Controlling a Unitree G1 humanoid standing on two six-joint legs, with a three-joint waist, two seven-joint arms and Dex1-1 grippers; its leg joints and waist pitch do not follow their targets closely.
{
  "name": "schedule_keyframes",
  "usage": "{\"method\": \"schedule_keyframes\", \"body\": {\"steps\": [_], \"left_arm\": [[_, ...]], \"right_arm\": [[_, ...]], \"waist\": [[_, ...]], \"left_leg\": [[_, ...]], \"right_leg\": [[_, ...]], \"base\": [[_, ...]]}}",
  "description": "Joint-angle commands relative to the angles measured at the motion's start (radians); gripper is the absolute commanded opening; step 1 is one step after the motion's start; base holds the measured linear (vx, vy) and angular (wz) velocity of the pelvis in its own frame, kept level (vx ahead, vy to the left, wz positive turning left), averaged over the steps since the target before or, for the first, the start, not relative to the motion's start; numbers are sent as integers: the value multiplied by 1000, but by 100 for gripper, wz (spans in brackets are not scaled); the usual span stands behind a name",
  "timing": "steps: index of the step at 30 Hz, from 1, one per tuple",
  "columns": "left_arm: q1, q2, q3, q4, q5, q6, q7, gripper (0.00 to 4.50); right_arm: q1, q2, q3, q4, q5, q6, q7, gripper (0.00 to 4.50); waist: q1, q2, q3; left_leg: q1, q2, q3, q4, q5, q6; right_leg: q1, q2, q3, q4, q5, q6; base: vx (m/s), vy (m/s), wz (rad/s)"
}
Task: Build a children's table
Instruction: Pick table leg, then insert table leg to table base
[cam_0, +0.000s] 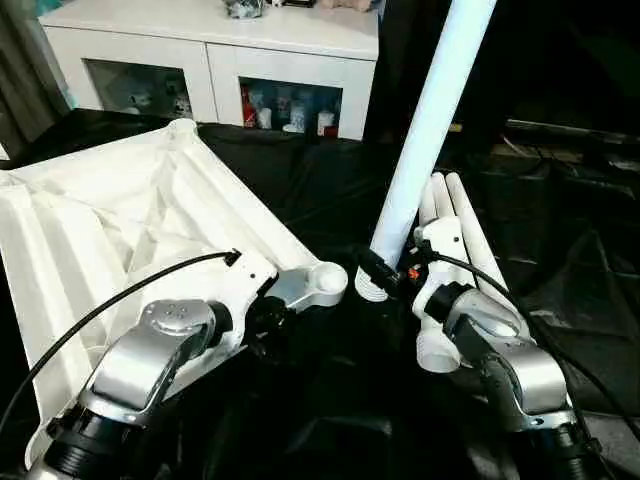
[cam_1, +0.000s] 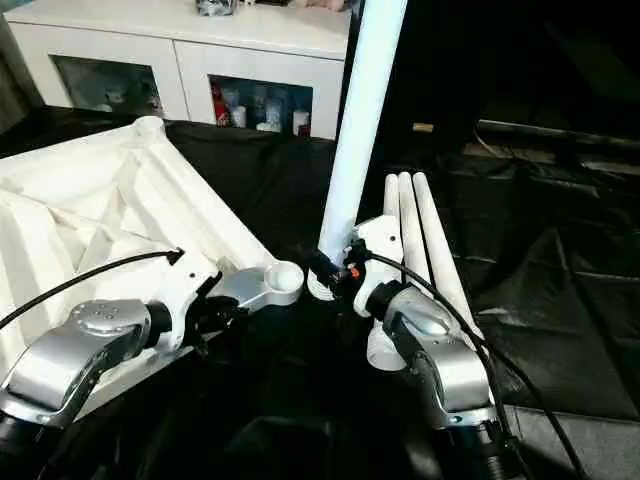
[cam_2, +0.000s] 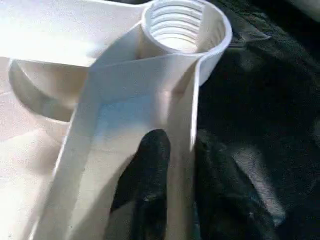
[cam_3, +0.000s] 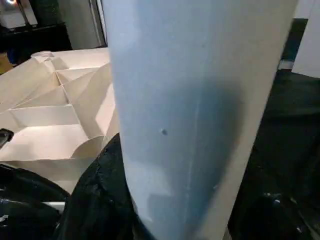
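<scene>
While the white table top (cam_0: 110, 220) lies upside down on a black cloth (cam_0: 330, 400), its ribbed underside faces up and its near corner socket (cam_0: 326, 281), threaded inside, points toward the right arm. The left end effector (cam_2: 170, 170) straddles the rim beside that socket, one black finger (cam_2: 147, 180) inside the rim wall and one outside, pinching the wall. Just right of the socket, the right end effector (cam_0: 385, 272) grasps a white leg (cam_0: 425, 130) near its lower end, holding it almost upright with a slight lean away from the top; the foot hangs close to the socket but apart from it. Three more white legs (cam_0: 455, 225) lie side by side on the cloth behind the right wrist. The cloth is crinkled and shiny and covers the whole surface around the top. Beyond the far corner of the top stands a white cabinet (cam_0: 215, 45) with glass doors, small bottles and jars behind them; any labels are too small to read. Black cables run along both silver forearms.
</scene>
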Motion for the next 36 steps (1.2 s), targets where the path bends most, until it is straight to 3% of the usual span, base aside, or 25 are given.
{"method": "schedule_keyframes", "body": {"steps": [1, 5, 9, 12, 13, 16, 17, 22, 24, 28, 36], "left_arm": [[15, 25, -5, -13, 16, 30, 1, 65], [31, 45, -5, -43, 12, 55, -1, 32], [54, 76, -5, -81, 9, 47, -13, 13], [70, 87, 2, -99, 2, -4, -27, 0], [80, 89, 9, -111, -9, -35, -42, 0], [91, 93, 19, -129, -28, -83, -73, 0], [88, 112, 19, -135, -34, -144, -110, 0], [84, 150, 12, -118, -47, -193, -178, 0], [89, 164, 10, -109, -58, -231, -216, 0], [93, 173, 13, -97, -65, -245, -241, 0], [87, 177, 22, -54, -56, -290, -256, 0]], "right_arm": [[-22, -3, 1, -6, 17, -4, 16, 191], [-43, 1, 18, 9, 19, 0, 39, 191], [-82, 15, 33, 42, 40, 17, 85, 191], [-116, 18, 51, 84, 51, 36, 135, 191], [-132, 14, 64, 108, 45, 38, 157, 191], [-158, 12, 75, 148, 37, 34, 184, 191], [-204, 13, 79, 218, 37, 28, 218, 191], [-267, 24, 82, 332, 22, 3, 245, 191], [-296, 33, 90, 389, 6, -22, 251, 191], [-325, 44, 104, 435, -7, -34, 261, 191], [-353, 62, 114, 506, -20, -51, 298, 191]], "waist": [[1, 4, -53], [-2, 6, -49], [-5, 5, -47], [-11, 7, -50], [-11, -3, -52], [-11, 1, -53], [-9, -2, -55], [-2, -4, -56], [0, 0, -54], [2, -1, -48], [1, -1, -44]], "left_leg": [[27, 65, -24, -89, -250, -16], [33, 66, -25, -92, -320, -40], [32, 66, -29, -95, -348, -53], [29, 66, -30, -95, -333, -51], [27, 66, -28, -93, -317, -44], [31, 66, -24, -89, -283, -33], [28, 65, -22, -86, -243, -16], [26, 62, -12, -74, -122, 27], [27, 63, -11, -75, -138, 25], [34, 68, -11, -83, -200, -11], [32, 68, -12, -88, -252, -34]], "right_leg": [[23, -56, 28, -63, -118, -207], [15, -58, 31, -73, -240, -184], [12, -59, 30, -76, -285, -169], [14, -56, 30, -71, -237, -177], [16, -56, 28, -70, -212, -183], [14, -57, 30, -65, -174, -198], [19, -57, 29, -61, -132, -210], [19, -53, 28, -48, 5, -238], [16, -53, 27, -48, -16, -244], [11, -51, 28, -50, -78, -236], [9, -55, 31, -56, -144, -219]], "base": [[0, 0, 0], [0, 0, 0], [0, 0, 0], [0, 0, 0], [0, 0, 0], [0, 0, 0], [0, 0, 0], [0, 0, 0], [0, 0, 0], [0, 0, 0], [0, 0, 0]]}}
